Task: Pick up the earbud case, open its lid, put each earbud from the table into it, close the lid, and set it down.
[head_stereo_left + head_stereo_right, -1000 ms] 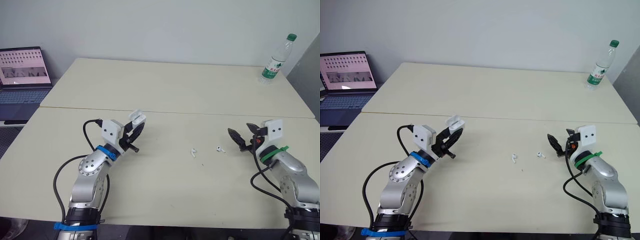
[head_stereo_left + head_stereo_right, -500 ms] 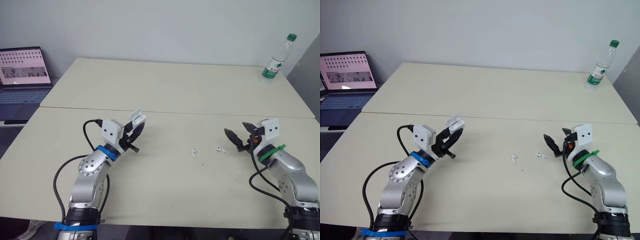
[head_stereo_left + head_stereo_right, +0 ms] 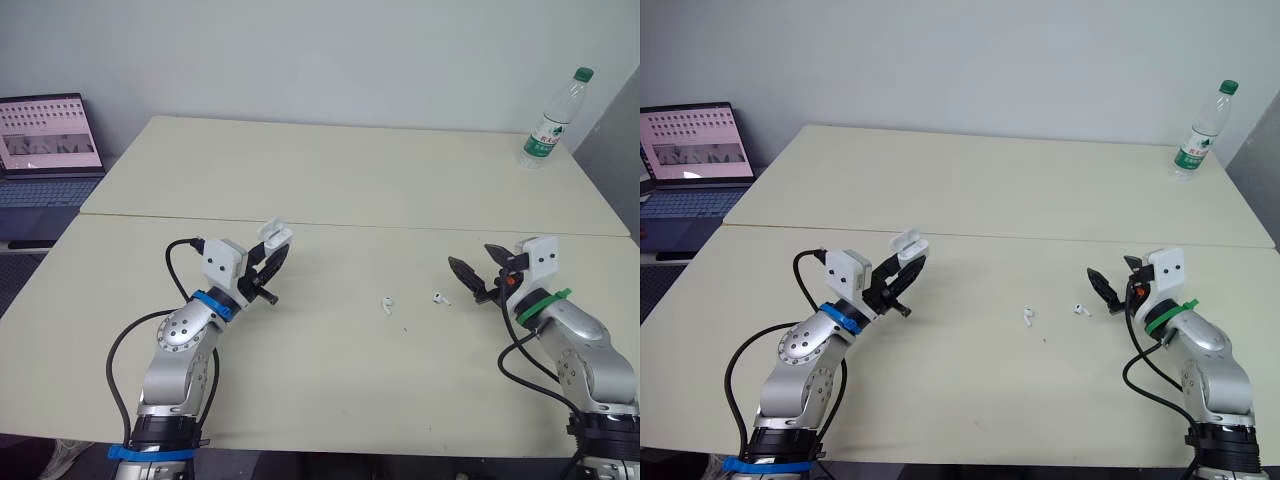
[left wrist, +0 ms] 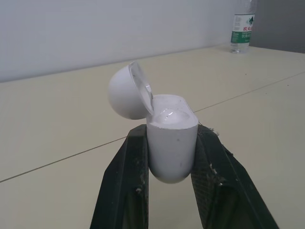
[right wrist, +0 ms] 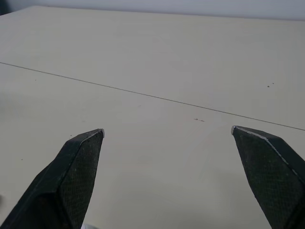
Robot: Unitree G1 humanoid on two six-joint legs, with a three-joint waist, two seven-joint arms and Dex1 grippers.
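Left wrist view: left gripper (image 4: pixel 172 132) clamps the small white plastic earbud case (image 4: pixel 171 148), lid (image 4: pixel 124 94) open; both tiny white earbuds (image 3: pixel 386 304) (image 3: pixel 438 297) wait unloaded on the beige table (image 3: pixel 400 185) near the spread right gripper (image 5: pixel 167 130).

Small white glossy plastic earbud case (image 4: pixel 172 152): lid open. Rounded lid (image 4: pixel 127 93) swung back on hinge, tilted to one side. Body upright, top face exposed. Clamped on both flanks by black fingers of left gripper (image 4: pixel 171 130), clear of cream table (image 3: pixel 330 380).

Two small white stemmed plastic earbuds on table, at 3 o'clock from case, well apart from it. First earbud (image 3: pixel 386 305) nearer case. Second earbud (image 3: pixel 439 298) at its 3 o'clock, not touching.
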